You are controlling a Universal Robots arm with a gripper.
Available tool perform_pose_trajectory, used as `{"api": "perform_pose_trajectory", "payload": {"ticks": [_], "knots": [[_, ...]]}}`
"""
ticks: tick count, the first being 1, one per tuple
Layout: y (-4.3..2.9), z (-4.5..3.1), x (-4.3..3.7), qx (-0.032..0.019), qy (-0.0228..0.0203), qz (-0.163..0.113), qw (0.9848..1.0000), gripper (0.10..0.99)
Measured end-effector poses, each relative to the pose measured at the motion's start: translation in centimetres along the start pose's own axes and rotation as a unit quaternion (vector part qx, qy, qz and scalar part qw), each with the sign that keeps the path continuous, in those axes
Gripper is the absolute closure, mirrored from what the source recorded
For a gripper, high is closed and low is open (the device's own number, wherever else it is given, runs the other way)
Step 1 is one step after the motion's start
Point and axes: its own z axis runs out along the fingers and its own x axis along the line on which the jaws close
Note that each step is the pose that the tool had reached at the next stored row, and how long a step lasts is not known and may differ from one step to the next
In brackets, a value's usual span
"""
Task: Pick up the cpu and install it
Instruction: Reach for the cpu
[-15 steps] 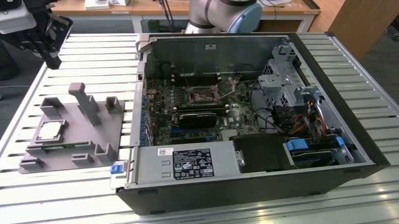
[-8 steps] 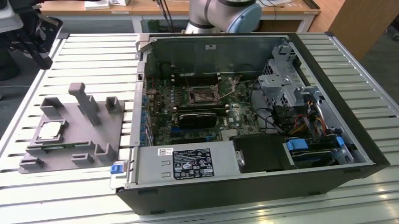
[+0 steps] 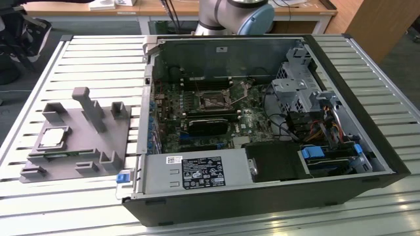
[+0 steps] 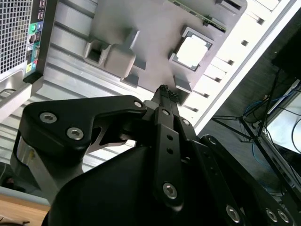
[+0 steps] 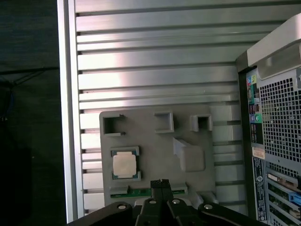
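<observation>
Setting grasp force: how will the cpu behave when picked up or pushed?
Probably stiff and light: the cpu is a thin square. Its shiny metal top looks smooth, so likely slippery. It seems seated in a pocket of the grey holder, so pushing would hardly slide it.

Even, bright light glares off the ribbed tabletop [image 3: 98, 59] and washes out the cpu [image 4: 194, 51] top in the second wrist view, while the case [image 3: 229, 209] interior sits dim.
</observation>
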Motion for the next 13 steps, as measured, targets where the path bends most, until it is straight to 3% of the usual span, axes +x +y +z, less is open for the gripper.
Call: {"api": "perform_pose_trajectory", "payload": {"ticks": [13], "knots": [[-0.03, 0.24, 4.20, 0.0000, 0.0008, 0.000, 1.0000, 0.980]]}}
